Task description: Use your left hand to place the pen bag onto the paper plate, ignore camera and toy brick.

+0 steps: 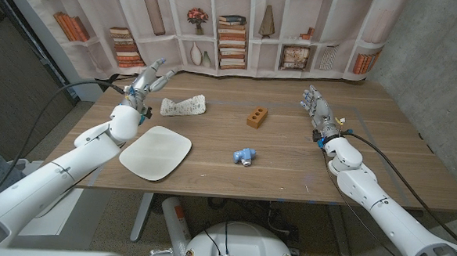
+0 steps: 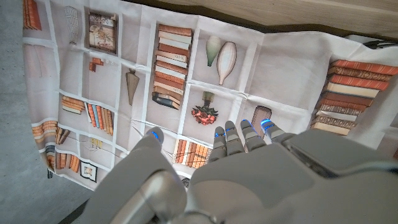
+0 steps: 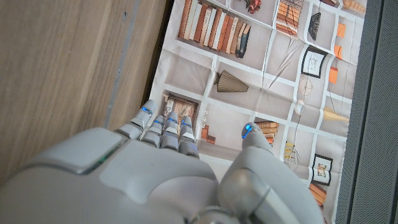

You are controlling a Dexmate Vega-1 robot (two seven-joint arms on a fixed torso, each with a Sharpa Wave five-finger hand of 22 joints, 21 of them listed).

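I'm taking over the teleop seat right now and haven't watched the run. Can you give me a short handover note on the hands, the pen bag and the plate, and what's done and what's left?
Left hand: open, fingers spread, holding nothing, raised near the table's far left, just left of the pen bag.
Right hand: open, holding nothing, over the table's right side.
Pen bag: lies on the table, beyond the paper plate and apart from it.
Paper plate: near the front left edge, nothing on it.
Toy brick and blue toy camera: mid-table, to be left alone.
Done: nothing yet; bag not grasped.
Left: grip the bag with the left hand, carry it to the plate, release.
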